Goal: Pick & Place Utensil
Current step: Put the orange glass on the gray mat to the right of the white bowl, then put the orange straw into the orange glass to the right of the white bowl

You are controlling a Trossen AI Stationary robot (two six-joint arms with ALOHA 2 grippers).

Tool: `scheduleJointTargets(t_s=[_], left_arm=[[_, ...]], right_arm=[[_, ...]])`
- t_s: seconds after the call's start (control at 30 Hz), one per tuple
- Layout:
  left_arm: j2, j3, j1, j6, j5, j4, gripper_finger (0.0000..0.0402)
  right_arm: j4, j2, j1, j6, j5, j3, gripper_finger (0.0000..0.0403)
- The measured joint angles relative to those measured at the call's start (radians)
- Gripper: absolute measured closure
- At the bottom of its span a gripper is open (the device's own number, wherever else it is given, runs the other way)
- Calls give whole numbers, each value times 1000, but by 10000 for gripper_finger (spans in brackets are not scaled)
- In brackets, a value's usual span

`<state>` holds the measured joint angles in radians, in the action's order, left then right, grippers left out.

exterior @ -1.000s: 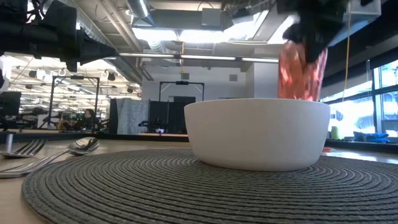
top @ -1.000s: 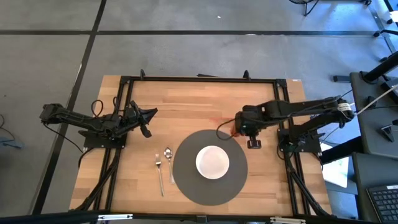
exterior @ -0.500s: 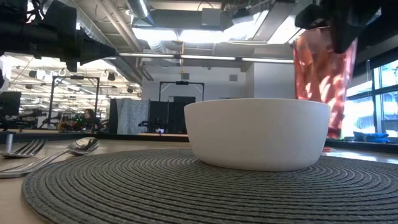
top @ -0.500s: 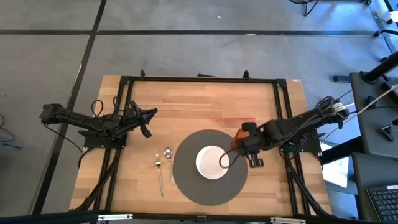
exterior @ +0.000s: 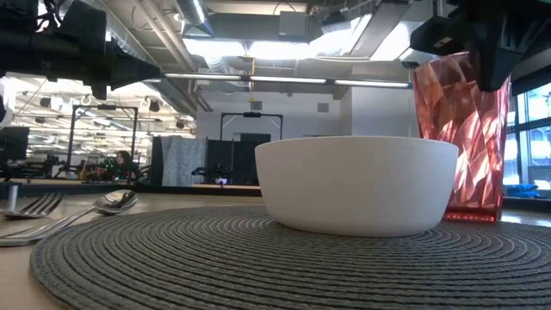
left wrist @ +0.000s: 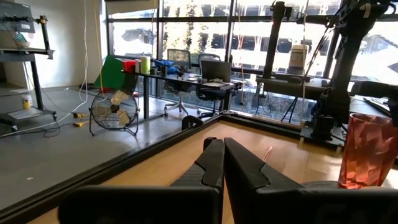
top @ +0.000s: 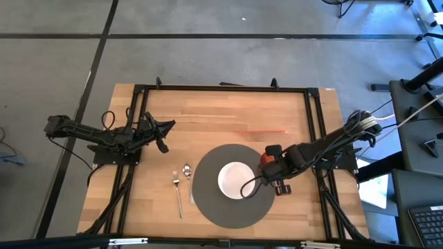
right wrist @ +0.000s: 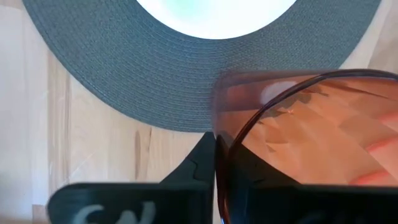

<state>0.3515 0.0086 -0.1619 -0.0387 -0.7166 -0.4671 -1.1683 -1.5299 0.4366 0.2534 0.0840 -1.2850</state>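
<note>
A red faceted tumbler stands upright to the right of the white bowl, at the far right edge of the round grey mat. My right gripper is above it, shut on its rim. A fork and a spoon lie flat on the wood to the left of the mat. My left gripper waits shut above the table's left side, away from all of these. The left wrist view shows its fingers closed together and the tumbler far off. My right gripper pinches the tumbler's rim on one side, one finger outside the wall and the other inside, seen through the glass. The fingers come from above, pointing down. The tumbler is upright with its base at table level beside the mat.
The bowl sits in the middle of the mat, close to the tumbler's left. Black frame rails run along the table's edges. Bare wood lies on the far side of the mat and to its right.
My right gripper has carried the tumbler from beyond the mat's far right edge toward the near edge and down. The tumbler hung clear above the table a second ago and now stands with its base at table level beside the bowl. The grip stayed shut.
</note>
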Motion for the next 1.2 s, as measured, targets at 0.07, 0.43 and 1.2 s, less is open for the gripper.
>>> scheduleJointTargets(t_s=[0.07, 0.43, 1.2], left_arm=[[0, 0, 0, 0, 0, 0, 398], [0, 0, 0, 0, 0, 0, 398], [0, 0, 0, -11, 4, 0, 398]], right_arm=[[0, -6, 0, -5, -5, 0, 388], [10, -11, 0, -21, -16, 0, 365], [-81, -11, 8, 86, -5, -113, 163]])
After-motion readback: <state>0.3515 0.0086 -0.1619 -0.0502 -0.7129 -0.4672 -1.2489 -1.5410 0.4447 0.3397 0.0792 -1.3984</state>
